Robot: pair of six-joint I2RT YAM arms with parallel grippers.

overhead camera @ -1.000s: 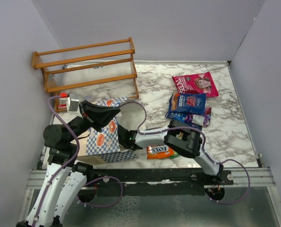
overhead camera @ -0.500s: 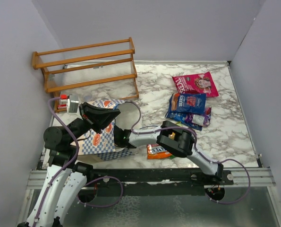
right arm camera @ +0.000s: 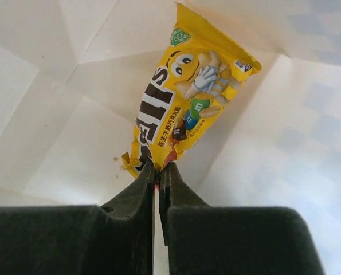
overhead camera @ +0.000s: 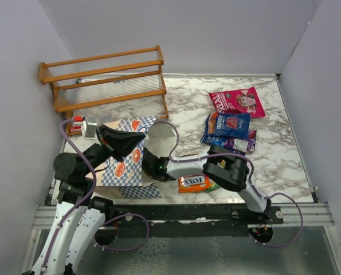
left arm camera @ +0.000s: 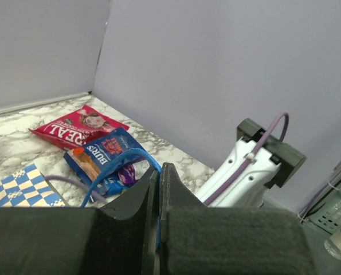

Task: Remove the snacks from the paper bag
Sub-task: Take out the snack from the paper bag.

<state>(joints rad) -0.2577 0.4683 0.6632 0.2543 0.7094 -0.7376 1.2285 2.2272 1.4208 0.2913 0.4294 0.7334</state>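
The paper bag [overhead camera: 126, 163] lies on its side at the left, its checkered side facing up. My left gripper [overhead camera: 140, 137] is shut on the bag's blue cord handle [left arm camera: 117, 162] and holds the mouth up. My right arm [overhead camera: 184, 166] reaches into the bag's mouth, where its fingers are hidden from above. In the right wrist view my right gripper [right arm camera: 159, 167] is shut on the lower end of a yellow candy packet [right arm camera: 184, 100] against the bag's white inside [right arm camera: 61, 97]. On the table lie a pink packet [overhead camera: 237, 101], a blue packet [overhead camera: 226, 126], a dark purple packet [overhead camera: 246, 143] and an orange packet [overhead camera: 193, 183].
A wooden rack [overhead camera: 107, 80] stands at the back left, just behind the bag. A small red and white object [overhead camera: 75, 122] sits by the left wall. The side walls close in the marble table [overhead camera: 285, 160] on the left and right.
My right gripper pushed deeper into the bag, shut on the yellow packet, then drew back a little. The bag's checkered side shifted slightly. The left gripper kept its hold.
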